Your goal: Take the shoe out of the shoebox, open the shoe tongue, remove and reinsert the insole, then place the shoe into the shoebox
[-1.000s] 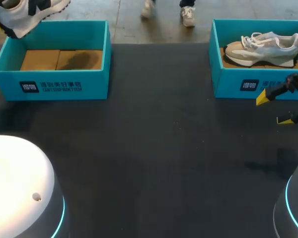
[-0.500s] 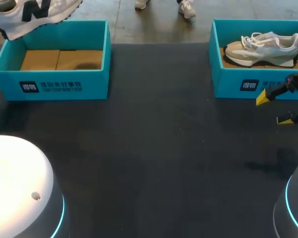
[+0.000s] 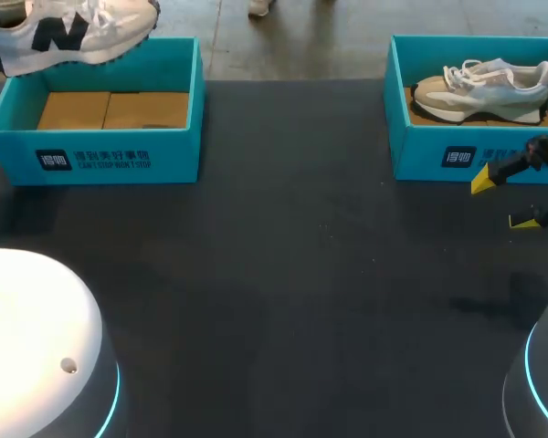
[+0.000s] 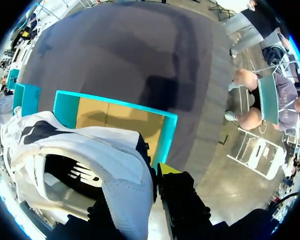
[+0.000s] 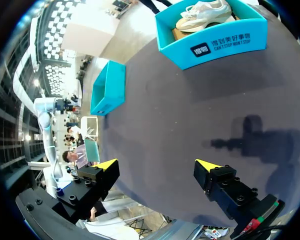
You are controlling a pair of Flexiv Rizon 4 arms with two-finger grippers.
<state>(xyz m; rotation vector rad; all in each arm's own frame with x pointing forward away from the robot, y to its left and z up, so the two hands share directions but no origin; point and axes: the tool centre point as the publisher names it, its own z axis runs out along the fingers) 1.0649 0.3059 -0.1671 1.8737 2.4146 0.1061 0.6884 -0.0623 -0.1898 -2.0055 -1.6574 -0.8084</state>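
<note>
Head view: white shoe [image 3: 68,32] (dark logo) hangs above teal shoebox [image 3: 96,137].

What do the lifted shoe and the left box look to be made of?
Lifted shoe: white fabric upper, likely mesh, matte; a fine weave shows in the left wrist view. Left box: cardboard, seemingly, with smooth teal printed walls and a plain brown floor.

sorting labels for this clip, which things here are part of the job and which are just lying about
In the job:
white shoe, held up by the left hand
left shoebox, empty

Just there:
right shoebox, with the beige shoe inside
right hand, open, in front of that box, holding nothing
</note>
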